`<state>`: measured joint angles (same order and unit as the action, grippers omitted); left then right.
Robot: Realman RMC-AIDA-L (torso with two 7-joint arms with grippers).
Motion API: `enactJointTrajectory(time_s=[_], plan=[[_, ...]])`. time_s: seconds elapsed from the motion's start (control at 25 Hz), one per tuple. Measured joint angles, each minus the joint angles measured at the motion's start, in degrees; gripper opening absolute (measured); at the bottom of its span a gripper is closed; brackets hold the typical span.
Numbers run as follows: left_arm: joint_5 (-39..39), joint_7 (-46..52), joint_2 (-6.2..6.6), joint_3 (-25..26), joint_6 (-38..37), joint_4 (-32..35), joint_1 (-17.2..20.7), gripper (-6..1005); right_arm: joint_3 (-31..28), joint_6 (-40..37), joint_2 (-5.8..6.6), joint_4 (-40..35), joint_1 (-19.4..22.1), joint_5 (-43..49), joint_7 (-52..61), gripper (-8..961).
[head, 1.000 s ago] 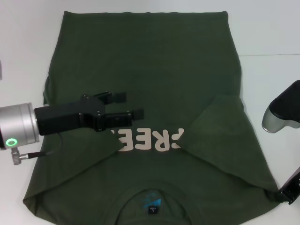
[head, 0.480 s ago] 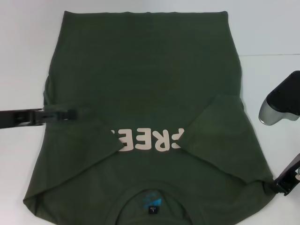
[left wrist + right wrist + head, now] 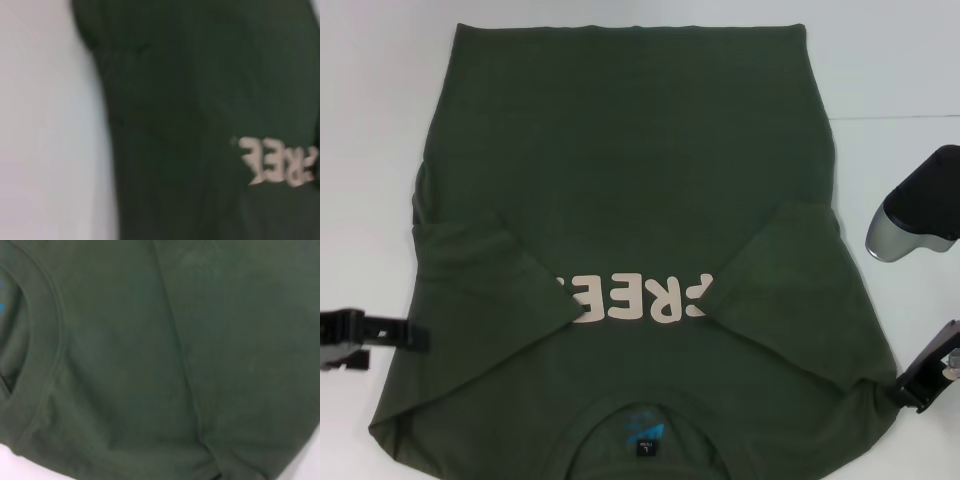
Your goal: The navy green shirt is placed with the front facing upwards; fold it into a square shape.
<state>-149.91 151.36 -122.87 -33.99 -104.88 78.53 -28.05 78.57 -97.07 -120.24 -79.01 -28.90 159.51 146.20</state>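
A: Report the position of the navy green shirt (image 3: pixel 630 200).

B: It lies flat on the white counter (image 3: pixel 900 70), front side up; the hem sits toward the far edge and the collar (image 3: pixel 645 420) toward the near edge; both sleeves are folded inward over the chest, so that the pale "FREE!" print (image 3: pixel 635 298) is partly covered at each end; a blue mark and a small tag show inside the collar.

A: Report the left gripper (image 3: pixel 405 335).

B: It is at the left edge of the counter, just beside the shirt's left side near the lower body seam; the black tip points toward the cloth; the jaws are open; nothing is seen held in them. The left wrist view shows the shirt's side edge against the counter, with the print farther off.

A: Report the right gripper (image 3: pixel 918 385).

B: It is at the shirt's near right corner, touching the shoulder area; the jaws are closed on the cloth; the right wrist view shows only green cloth, the collar seam and a strip of counter.
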Motion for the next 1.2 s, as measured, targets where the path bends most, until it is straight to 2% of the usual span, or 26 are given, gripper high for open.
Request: enactJointTrajectory(time_s=[0.36,0.84,1.2], plan=[[-7.3,1.4,-0.21,0.2,0.3,-1.0,0.3,932,0.0,0.4,0.0,0.0,-0.2,-0.6,-0.2,31],[-7.6,1.6,-0.18,0.0,0.4,-5.7,0.1,923,0.0,0.8,0.0,0.0,-0.5,-0.7,-0.6,31],[-7.7,1.4,0.16,0.0,3.3,-10.0,-0.7,916,0.0,1.1,0.0,0.0,-0.7,-0.7,-0.9,31]])
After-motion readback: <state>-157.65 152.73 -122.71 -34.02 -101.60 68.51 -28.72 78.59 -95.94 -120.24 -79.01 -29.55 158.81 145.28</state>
